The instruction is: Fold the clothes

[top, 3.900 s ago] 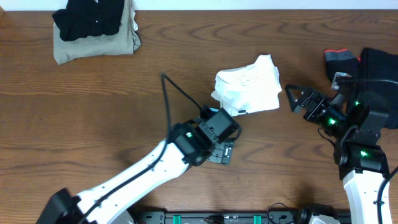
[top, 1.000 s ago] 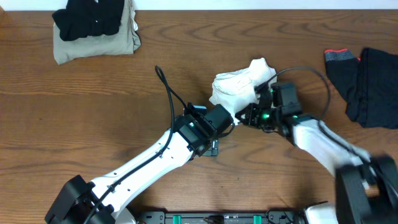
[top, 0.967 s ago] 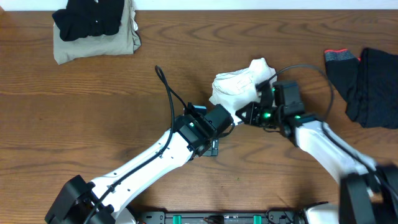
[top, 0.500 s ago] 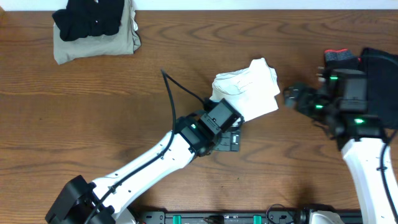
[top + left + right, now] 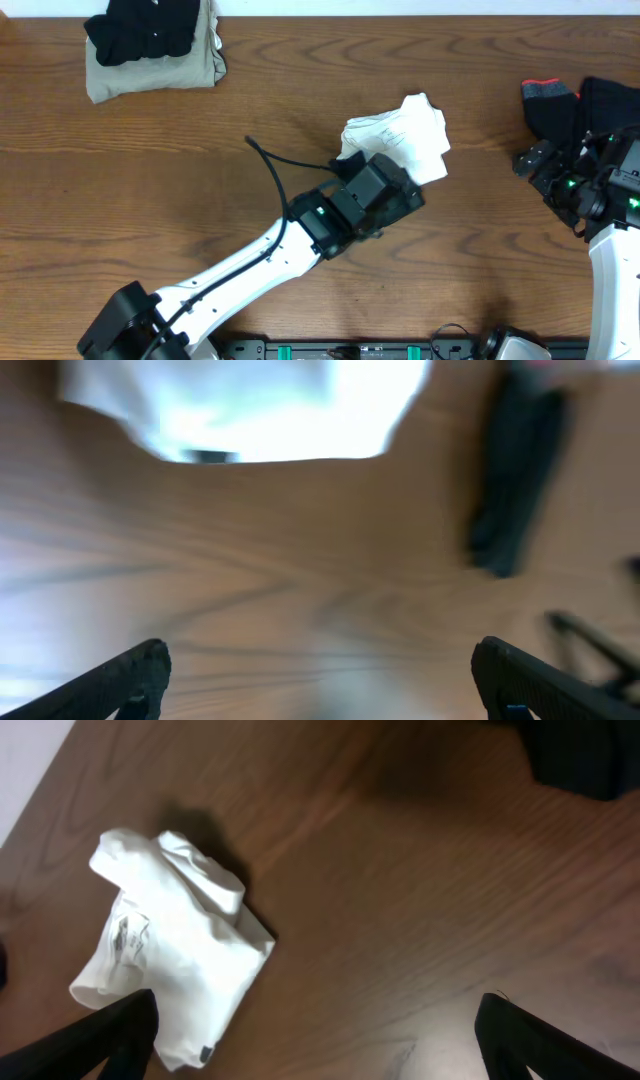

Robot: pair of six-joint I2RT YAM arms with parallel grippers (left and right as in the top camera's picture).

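A folded white shirt [image 5: 400,140] lies bunched at the table's middle; it also shows in the right wrist view [image 5: 170,945] and, blurred, at the top of the left wrist view [image 5: 240,410]. My left gripper [image 5: 395,205] is open and empty just below the shirt; in its own view its fingertips [image 5: 320,675] are spread over bare wood. My right gripper [image 5: 535,165] is open and empty at the right, well clear of the shirt; its fingertips [image 5: 320,1040] are wide apart. A black garment [image 5: 600,110] with a red-edged piece lies at the right edge.
A folded khaki garment [image 5: 195,70] with a black one [image 5: 140,30] on top sits at the table's far left corner. A black cable [image 5: 275,165] loops from the left arm. The wooden table [image 5: 150,190] fills the view.
My right arm has pulled away from the shirt to the right edge. My left gripper has shifted right, now just below the shirt. The shirt lies much as before.
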